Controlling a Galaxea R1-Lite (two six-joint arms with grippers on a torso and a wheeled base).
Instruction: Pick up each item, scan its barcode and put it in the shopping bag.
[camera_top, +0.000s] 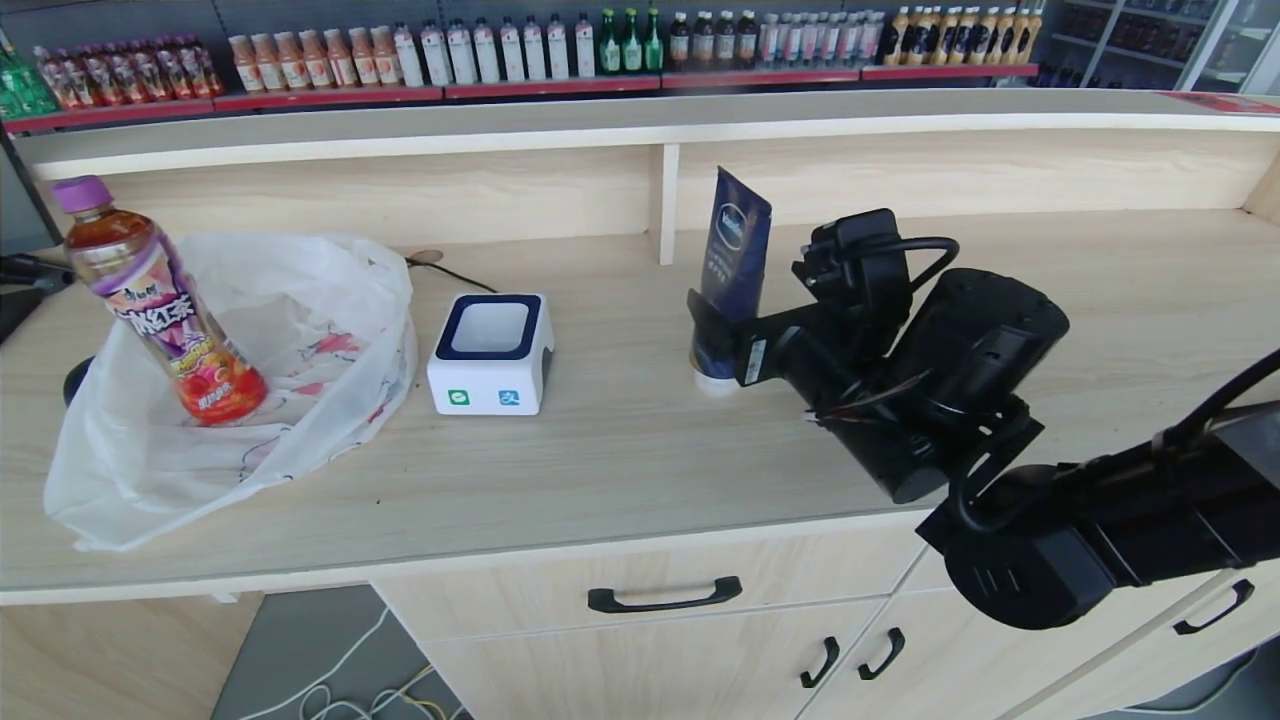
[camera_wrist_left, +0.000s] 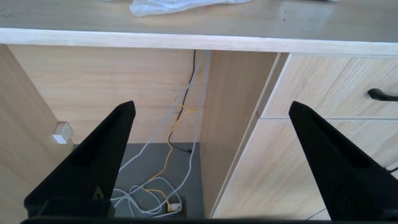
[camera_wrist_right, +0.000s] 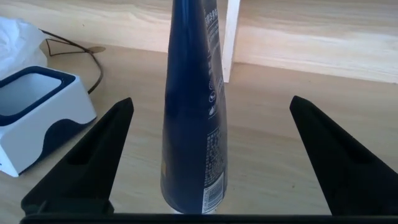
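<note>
one each: tea bottle (camera_top: 160, 300), tube (camera_top: 735, 265), scanner (camera_top: 492, 352), bag (camera_top: 345, 290)

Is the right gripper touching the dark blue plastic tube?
Apart. The right wrist view shows counter between the dark blue tube and the right gripper's fingers.

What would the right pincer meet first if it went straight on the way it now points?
The right pincer would first meet the blue tube. It stands on its cap right ahead, centred between the open fingers. Contact would probably come soon, though depth is hard to judge. Behind it is the wooden divider.

dark blue tube (camera_top: 738, 250), white scanner (camera_top: 488, 385), white bag (camera_top: 335, 300)
</note>
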